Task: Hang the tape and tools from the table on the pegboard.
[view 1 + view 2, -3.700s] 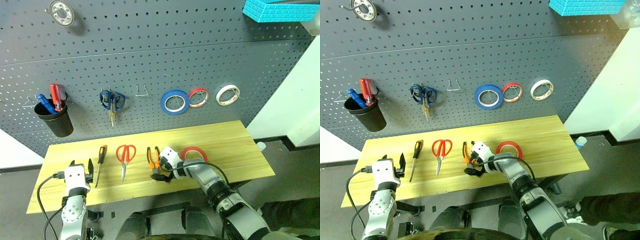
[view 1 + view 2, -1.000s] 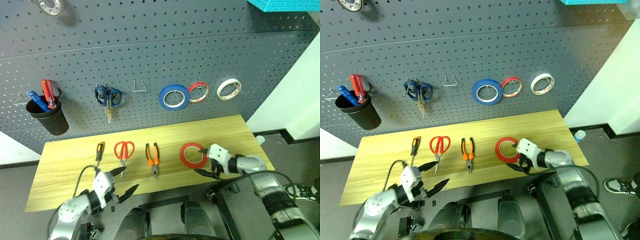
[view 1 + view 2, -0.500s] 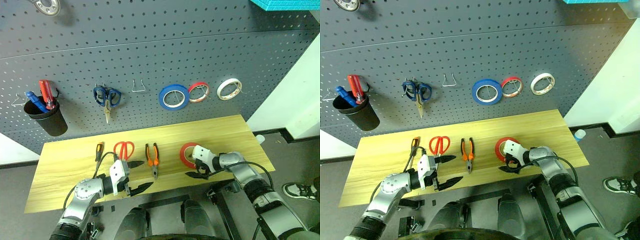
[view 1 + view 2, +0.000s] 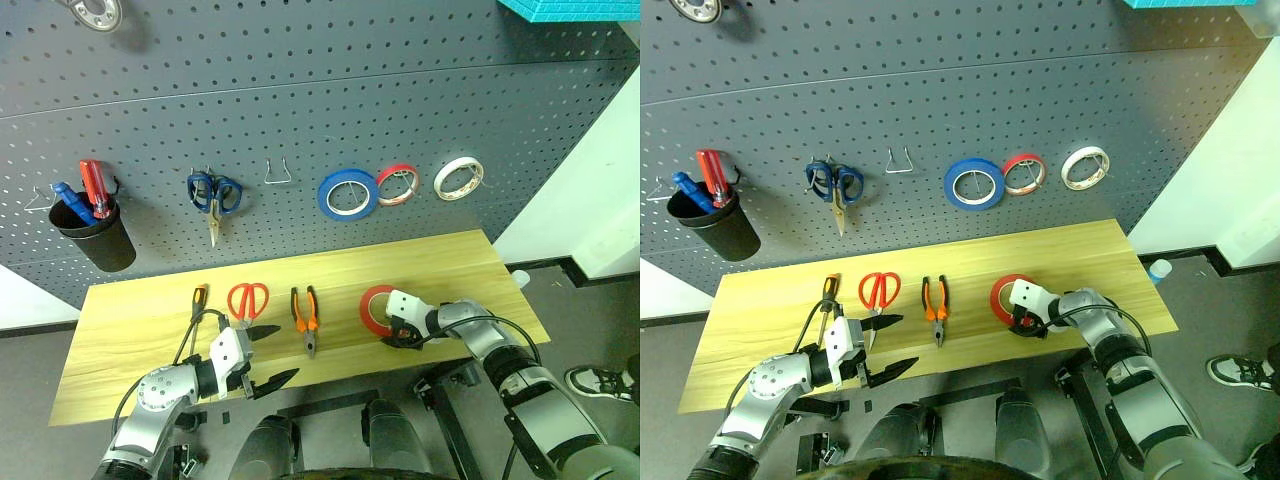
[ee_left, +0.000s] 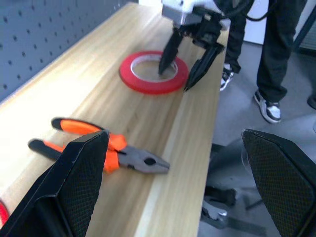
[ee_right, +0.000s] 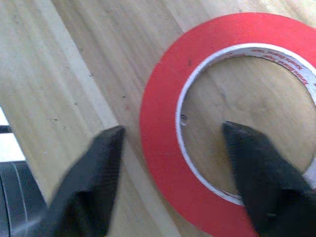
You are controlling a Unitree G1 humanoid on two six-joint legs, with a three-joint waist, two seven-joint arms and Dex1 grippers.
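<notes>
**Right gripper straddled the red tape's rim**

The tape (image 4: pixel 379 309) lay flat on the table (image 4: pixel 130 330), near the front edge and to the right of the pliers (image 4: pixel 305 315). The right gripper (image 5: pixel 187 61) pointed down over it, one finger inside the pale core and the other outside the red band; the jaws stood partly apart about the near wall, not yet pinching it. The left gripper (image 4: pixel 268 354) hung wide and empty off the table's front, near the scissors (image 4: pixel 246 303).

The roll looked light and stiff, a rigid ring unlikely to deform. Its smooth wall could slip, so a firm pinch across that wall seemed best, leaving the hole free for a pegboard (image 4: pixel 300 100) hook.
</notes>
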